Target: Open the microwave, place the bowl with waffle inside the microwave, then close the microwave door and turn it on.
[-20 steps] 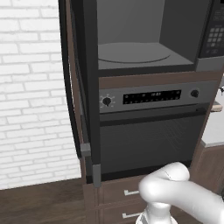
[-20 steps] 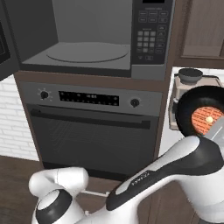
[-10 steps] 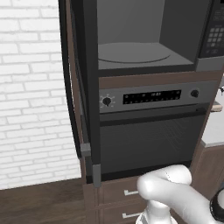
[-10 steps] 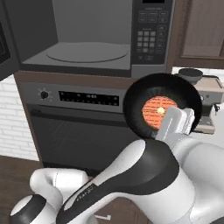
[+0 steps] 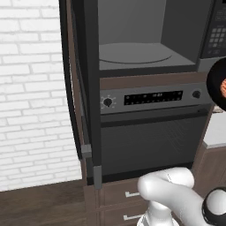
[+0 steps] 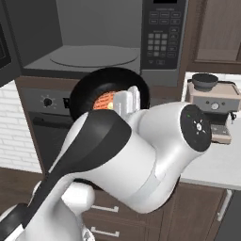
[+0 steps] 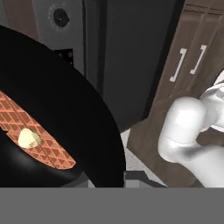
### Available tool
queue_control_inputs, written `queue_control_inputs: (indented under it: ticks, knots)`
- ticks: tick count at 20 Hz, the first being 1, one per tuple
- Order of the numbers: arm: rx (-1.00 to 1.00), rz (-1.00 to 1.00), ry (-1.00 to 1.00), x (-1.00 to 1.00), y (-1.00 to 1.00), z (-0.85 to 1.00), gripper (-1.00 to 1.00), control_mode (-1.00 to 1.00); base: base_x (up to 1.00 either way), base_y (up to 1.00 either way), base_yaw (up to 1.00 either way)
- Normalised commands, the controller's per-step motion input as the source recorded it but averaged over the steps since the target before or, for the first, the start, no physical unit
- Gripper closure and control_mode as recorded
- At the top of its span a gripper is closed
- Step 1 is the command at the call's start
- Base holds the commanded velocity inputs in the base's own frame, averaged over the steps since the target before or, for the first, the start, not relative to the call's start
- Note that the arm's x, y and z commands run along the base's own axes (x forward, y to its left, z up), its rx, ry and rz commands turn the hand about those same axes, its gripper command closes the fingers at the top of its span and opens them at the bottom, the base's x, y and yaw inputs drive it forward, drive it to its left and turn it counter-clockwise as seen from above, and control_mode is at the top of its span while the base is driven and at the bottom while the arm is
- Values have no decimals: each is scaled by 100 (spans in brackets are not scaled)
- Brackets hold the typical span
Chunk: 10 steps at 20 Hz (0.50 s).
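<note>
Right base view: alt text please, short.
The robot arm carries the black bowl with a waffle in front of the open microwave, just below its empty turntable. A coffee machine stands on the counter at right.

Bowl [image 6: 92, 92]: glossy black, inside and out. Waffle [image 7: 37, 135]: orange-brown with a grid of small squares, carrying a pale yellow pat [image 7: 29, 138]. Microwave [image 5: 145, 39]: dark grey casing, mid-grey cavity, lighter grey round turntable [image 6: 94, 55]; keypad panel [image 6: 162, 33] black with grey buttons. Microwave door [image 5: 84, 88]: dark grey, partly seen at the left edge. Oven [image 5: 150, 128]: grey control strip with a black display, black door. Wall [image 5: 31, 97]: white brick pattern. Cabinets [image 7: 188, 65]: dark brown wood grain with pale handles. Counter [image 6: 214, 164]: white.
</note>
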Motion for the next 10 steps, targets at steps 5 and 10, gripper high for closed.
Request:
queue_control_inputs:
  ticks: [5,10]
  knots:
    - [-15,33,10,10,100,26,100,-100,0,0,0]
    - [-13,17,0,7,100,37,100,-100,0,0,0]
